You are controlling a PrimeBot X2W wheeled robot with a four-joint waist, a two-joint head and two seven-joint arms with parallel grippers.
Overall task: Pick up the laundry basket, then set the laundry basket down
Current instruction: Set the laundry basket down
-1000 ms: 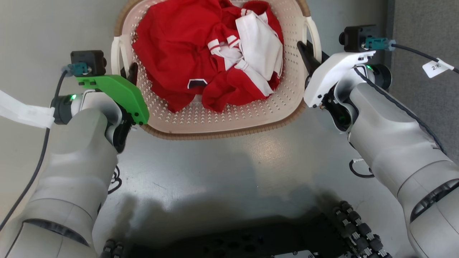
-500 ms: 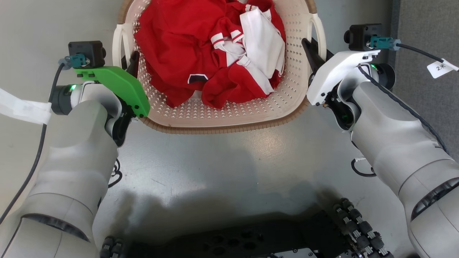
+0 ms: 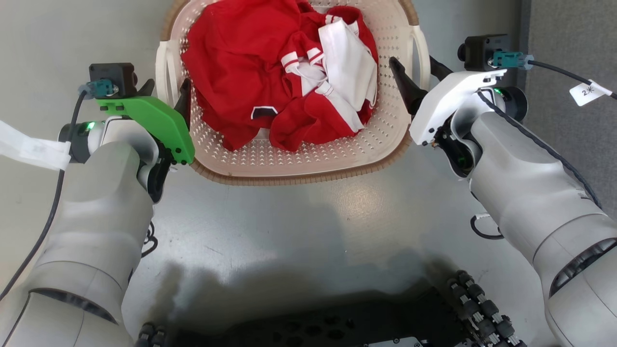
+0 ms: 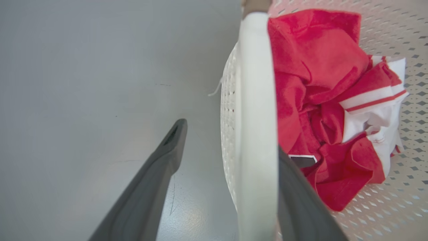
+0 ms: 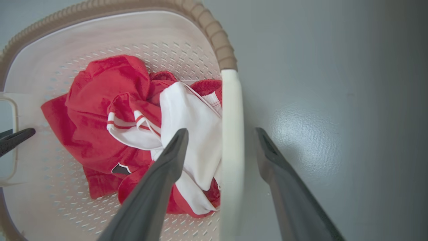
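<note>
The laundry basket [image 3: 308, 155], cream perforated plastic with a brown rim, sits on the grey floor at the top of the head view, holding red and white clothes [image 3: 270, 72]. My left gripper [image 3: 166, 86] is open, one finger on each side of the white left handle [image 4: 255, 100]; the inner finger rests close against it. My right gripper [image 3: 412, 60] is open too, straddling the white right handle [image 5: 230, 134] with a gap on both sides. The right wrist view takes in the basket's brown rim [image 5: 214, 30] and the clothes [image 5: 110, 100].
My dark wheeled base [image 3: 337, 327] fills the bottom of the head view. A darker grey strip [image 3: 569, 29] runs down the far right. A tagged cable [image 3: 585, 91] hangs off the right wrist, and a white strap [image 3: 29, 149] off the left. Bare floor lies around the basket.
Both grippers have opened: a second finger now shows outside each handle, where the fingers were closed together on the handles before. The basket sits slightly lower in the picture.
</note>
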